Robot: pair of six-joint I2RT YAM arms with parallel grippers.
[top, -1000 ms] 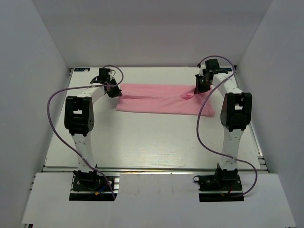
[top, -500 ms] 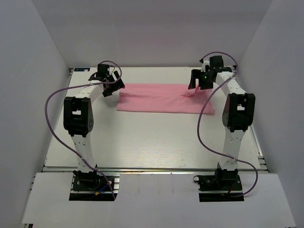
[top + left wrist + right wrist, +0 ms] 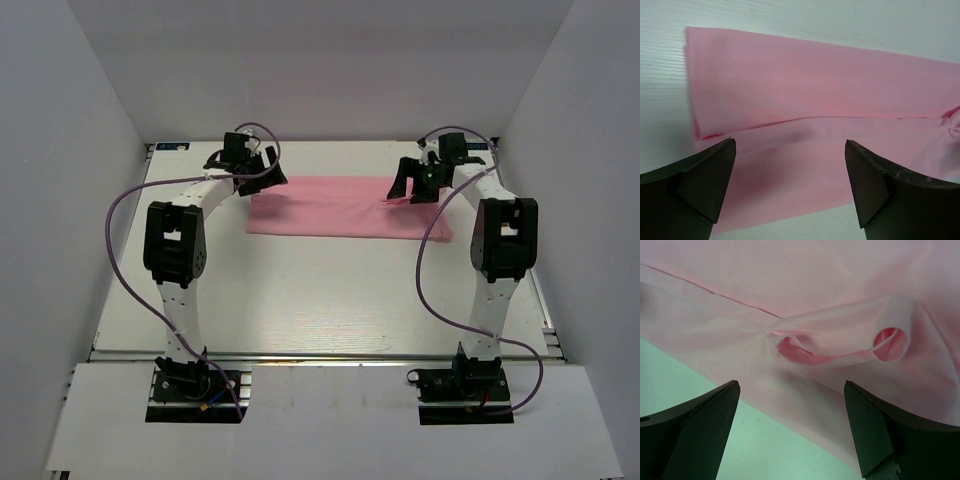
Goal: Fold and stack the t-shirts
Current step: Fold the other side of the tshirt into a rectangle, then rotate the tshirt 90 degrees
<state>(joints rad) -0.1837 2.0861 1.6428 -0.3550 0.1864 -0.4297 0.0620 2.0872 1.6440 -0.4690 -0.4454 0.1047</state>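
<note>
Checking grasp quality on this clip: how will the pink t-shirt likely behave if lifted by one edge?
Probably floppy: the t-shirt lies flat in thin folded layers, so it would drape. Pushed, it would likely wrinkle, not slide whole: a loose fold puckers up.

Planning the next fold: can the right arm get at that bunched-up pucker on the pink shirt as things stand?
Probably yes. The right gripper hangs open above the pucker on the t-shirt, and nothing lies between them.
</note>
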